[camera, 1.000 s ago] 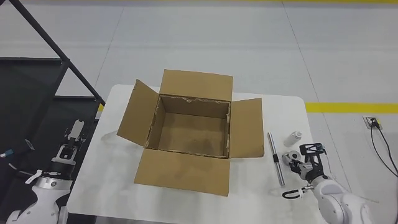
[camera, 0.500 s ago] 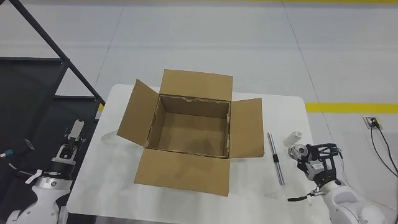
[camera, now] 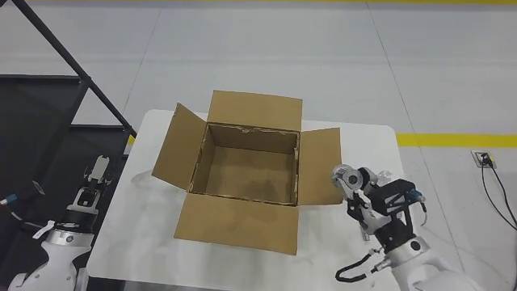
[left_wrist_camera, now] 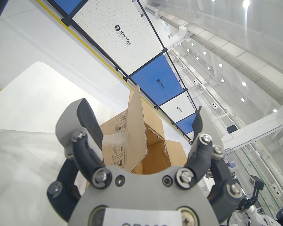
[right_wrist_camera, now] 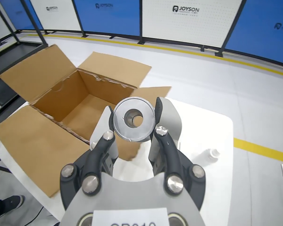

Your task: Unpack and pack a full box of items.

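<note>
While the right gripper (right_wrist_camera: 135, 112) holds a metal ring (right_wrist_camera: 134, 134) between its jaws, just beside the right flap of the open cardboard box (camera: 242, 174) in the middle of the table (camera: 149, 218), the left gripper (left_wrist_camera: 141, 114) hangs beyond the table's left edge with jaws wide. One small white bottle (right_wrist_camera: 212, 152) stands near the right edge.

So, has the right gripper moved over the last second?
Yes. The right gripper, shut on a metal ring, has swung across the table toward the cardboard box, now by its nearest flap.
</note>
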You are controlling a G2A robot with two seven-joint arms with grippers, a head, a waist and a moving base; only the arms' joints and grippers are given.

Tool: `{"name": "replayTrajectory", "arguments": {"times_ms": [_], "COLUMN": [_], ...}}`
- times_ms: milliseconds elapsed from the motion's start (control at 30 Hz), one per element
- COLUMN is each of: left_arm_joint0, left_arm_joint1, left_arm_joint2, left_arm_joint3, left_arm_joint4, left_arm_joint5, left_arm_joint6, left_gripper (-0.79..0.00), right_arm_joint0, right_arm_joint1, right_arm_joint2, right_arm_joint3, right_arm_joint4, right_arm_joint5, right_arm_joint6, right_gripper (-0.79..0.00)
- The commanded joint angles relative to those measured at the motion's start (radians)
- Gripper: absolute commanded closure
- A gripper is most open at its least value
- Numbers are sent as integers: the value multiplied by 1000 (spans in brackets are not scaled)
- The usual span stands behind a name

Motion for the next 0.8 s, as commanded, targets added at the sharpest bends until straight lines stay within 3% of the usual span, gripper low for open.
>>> {"name": "replayTrajectory", "arguments": {"times_ms": [0,233,433,633,767], "left_arm_joint0": [0,0,0,0,0], "left_arm_joint1": [0,0,0,0,0], "left_arm_joint2": [0,0,0,0,0], "left_arm_joint3": [0,0,0,0,0], "left_arm_joint4": [0,0,0,0,0], "left_arm_joint5": [0,0,0,0,0], "left_arm_joint6": [0,0,0,0,0], "left_gripper": [-785,-785,-785,-785,-785], "right_arm_joint0": [88,427,710,920,928], "right_arm_joint1": [-7,-67,-163,-266,-270], "right_arm_joint2": [-102,-457,-693,-804,-810], "right_arm_joint3": [42,286,569,835,846], "right_arm_joint4": [-36,-88,-50,88,90], "right_arm_joint5": [21,121,285,387,386], "right_arm_joint6": [54,183,216,191,195], "right_gripper": [0,0,0,0,0]}}
